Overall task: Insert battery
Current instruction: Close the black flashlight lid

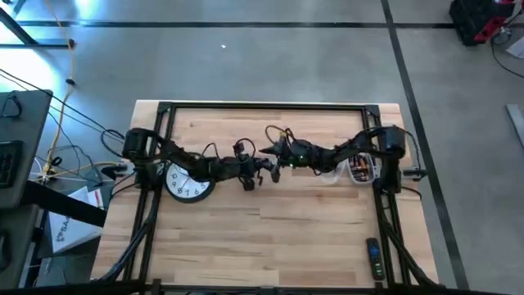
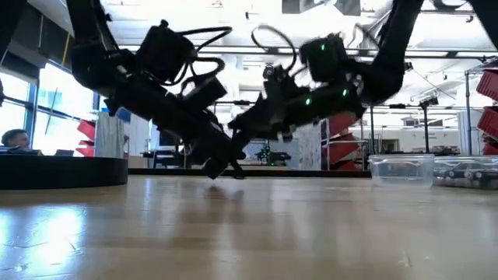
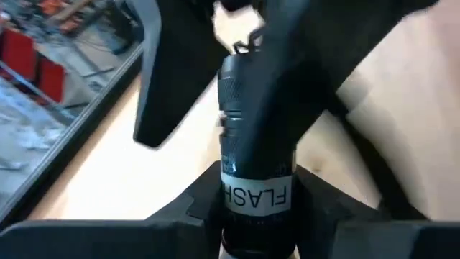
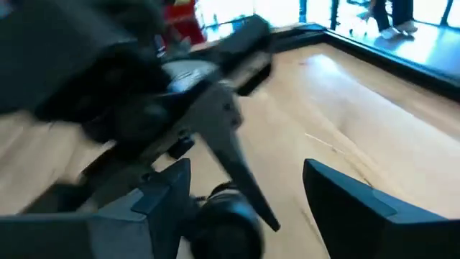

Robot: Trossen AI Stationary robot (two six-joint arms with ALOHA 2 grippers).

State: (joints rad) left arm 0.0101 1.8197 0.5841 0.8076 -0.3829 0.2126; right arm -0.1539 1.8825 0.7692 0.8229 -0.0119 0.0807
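Observation:
A black flashlight [image 3: 251, 137] with a white "FLASH" label is held in my left gripper [image 1: 250, 174] over the middle of the table. My right gripper [image 1: 274, 157] stands open just to its right. In the left wrist view, its fingers stand on either side of the flashlight's far end. In the right wrist view a dark round end [image 4: 224, 219] shows between those open fingers, close to one of them; I cannot tell whether it touches. Batteries lie in a clear tub [image 1: 360, 168] at the right. No battery shows between any fingers. My left gripper pinches the flashlight's barrel at the labelled band [image 3: 256, 193] between its two fingers. The flashlight sticks out forward past the fingertips, toward my right gripper. In the low view the gripper [image 2: 222, 165] slants down close to the table top; whether the flashlight is clear of it, I cannot tell.
A round white clock [image 1: 188, 182] lies under the left arm. A remote [image 1: 373, 258] lies near the front right edge. The clear tub [image 2: 401, 167] stands at the right. The near half of the wooden table [image 1: 270, 238] is bare wood.

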